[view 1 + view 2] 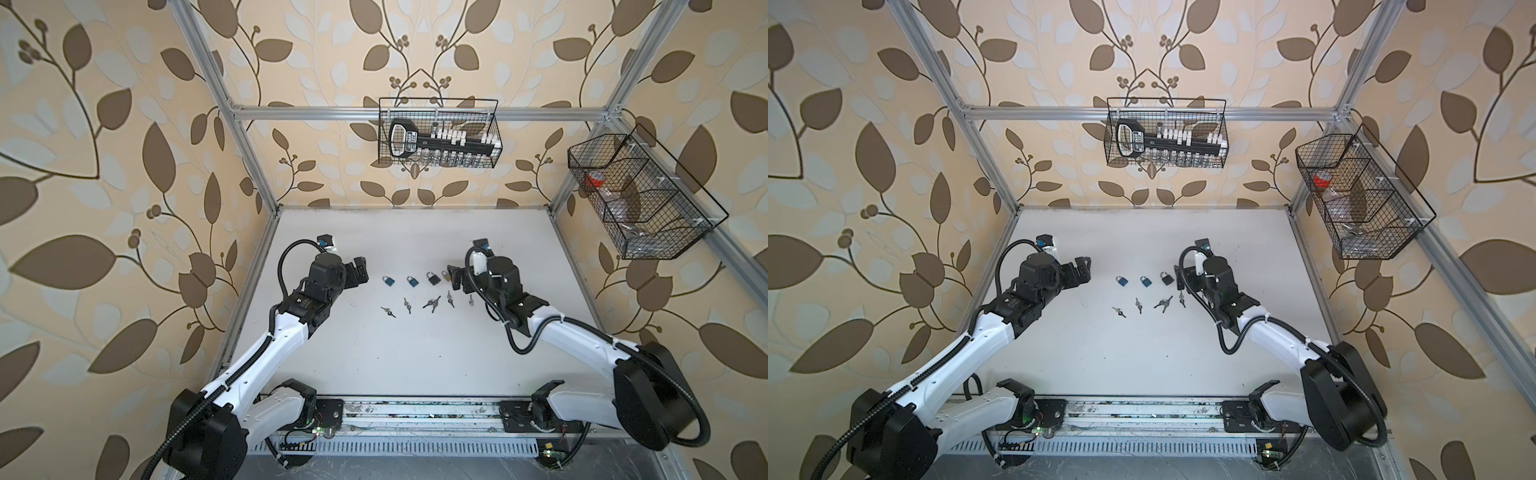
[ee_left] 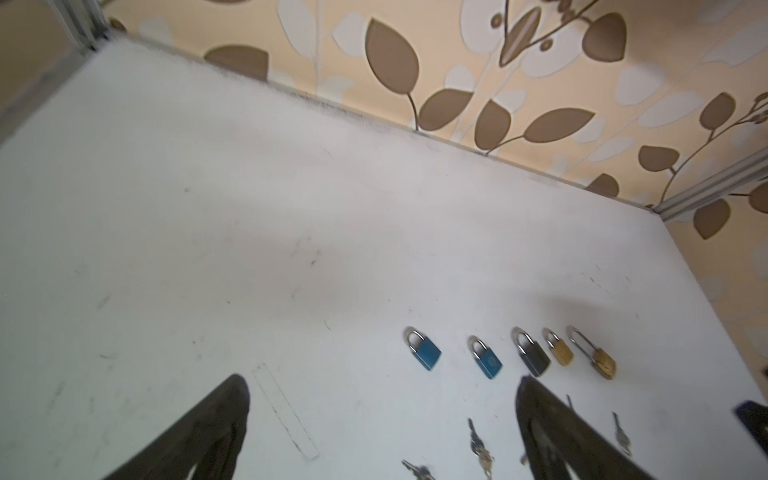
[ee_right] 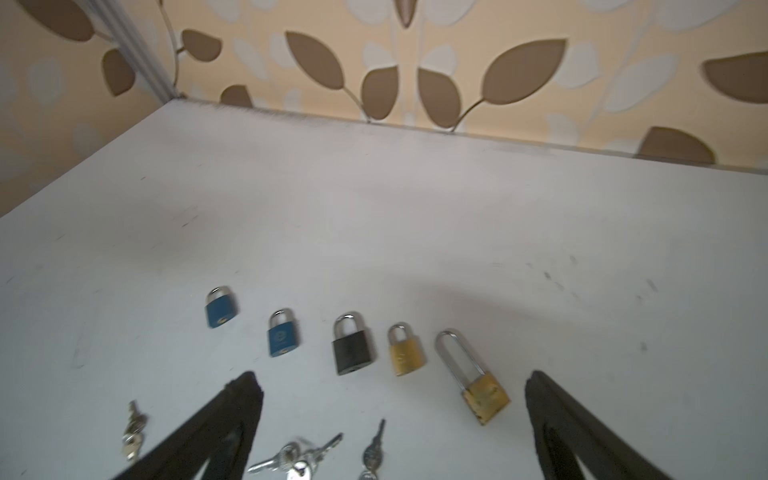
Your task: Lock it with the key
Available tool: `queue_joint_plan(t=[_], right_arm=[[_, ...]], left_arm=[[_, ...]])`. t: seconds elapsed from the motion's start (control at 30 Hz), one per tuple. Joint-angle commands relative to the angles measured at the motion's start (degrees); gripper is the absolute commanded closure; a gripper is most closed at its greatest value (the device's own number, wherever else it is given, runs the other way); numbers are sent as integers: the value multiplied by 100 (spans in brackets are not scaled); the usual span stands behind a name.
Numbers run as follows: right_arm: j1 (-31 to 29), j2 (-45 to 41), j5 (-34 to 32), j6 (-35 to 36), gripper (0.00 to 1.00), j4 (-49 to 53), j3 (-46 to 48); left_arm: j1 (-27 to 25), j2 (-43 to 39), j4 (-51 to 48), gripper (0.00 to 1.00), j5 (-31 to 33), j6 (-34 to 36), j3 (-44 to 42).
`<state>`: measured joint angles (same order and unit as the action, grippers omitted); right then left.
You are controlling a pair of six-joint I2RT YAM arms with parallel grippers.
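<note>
Row of five padlocks [image 3: 353, 353] on the worktop [image 3: 415, 208], keys [image 3: 297, 457] in a second row on the robot's side. The right pincer [image 3: 392, 380] hung fully spread and empty over the row's right end; the long-shackle brass lock [image 3: 484, 397] lay between its jaws, long axis pointing away toward the back wall [image 3: 623, 104]. The left pincer [image 1: 358, 271], likewise spread and empty, stood beyond the row's left end; the right arm was judged nearer.

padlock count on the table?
5, one row: outer blue, inner blue, black, small brass, long-shackle brass nearest the right gripper. Both top views show fewer; that gripper covers some.
</note>
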<state>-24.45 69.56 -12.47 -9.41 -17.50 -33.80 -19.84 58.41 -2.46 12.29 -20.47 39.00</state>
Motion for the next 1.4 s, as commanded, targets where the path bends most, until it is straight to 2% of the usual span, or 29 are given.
queue_joint_plan(t=[0.0, 0.1, 0.2, 0.27, 0.4, 0.47, 0.57, 0.73, 0.83, 0.93, 1.0, 1.07, 1.17, 1.23, 1.3, 1.37], right_arm=[[333, -559, -1215, 112, 1, -1163, 661], [646, -871, -1826, 330, 1, -1460, 1144], [843, -979, -1736, 849, 1, -1752, 1536], [940, -865, -1793, 940, 1, -1984, 1715], [1113, -456, -1594, 794, 1, -2357, 1902], [1136, -269, -1634, 730, 1, -2481, 1906], [1178, -160, -1562, 810, 1, -2980, 2099], [1375, 254, -1328, 929, 1, -3782, 2314], [1580, 471, -905, 1001, 1, -3903, 2209], [1931, 630, -358, 965, 1, -4187, 2203], [2207, 859, 132, 765, 1, -4485, 2246], [2336, 1244, 316, 635, 1, -5024, 2347], [2349, 1672, 748, 827, 1, -5602, 2414], [2348, 1563, 976, 911, 1, -5023, 2231], [2473, 1644, 895, 691, 1, -4811, 2048], [2637, 1637, 1129, 594, 1, -4692, 2010]], left_arm=[[24, -226, 1308, 1, 952, 1124, -562], [24, -26, 1762, 1, 1680, 1578, -919], [24, 328, 2224, 1, 2204, 1966, -1180], [24, 614, 2547, 1, 2446, 2101, -1316], [44, 1115, 3379, 1, 2427, 2300, -1649], [143, 1318, 3619, 1, 2302, 2305, -1754], [521, 1579, 4127, 1, 1625, 2176, -1969], [873, 1943, 4796, 1, 921, 2373, -2088], [1050, 2372, 5547, 1, 581, 2373, -2269], [1198, 2367, 5106, 1, 504, 2169, -2110], [1309, 2730, 5101, 1, 509, 2053, -1978], [1445, 2760, 4808, 1, 323, 1989, -1847], [1525, 2769, 4711, 1, 246, 1921, -1767], [1542, 2750, 4669, 1, 208, 1906, -1766], [1543, 2719, 4663, 1, 201, 1906, -1777], [1539, 2738, 4683, 1, 212, 1906, -1773]])
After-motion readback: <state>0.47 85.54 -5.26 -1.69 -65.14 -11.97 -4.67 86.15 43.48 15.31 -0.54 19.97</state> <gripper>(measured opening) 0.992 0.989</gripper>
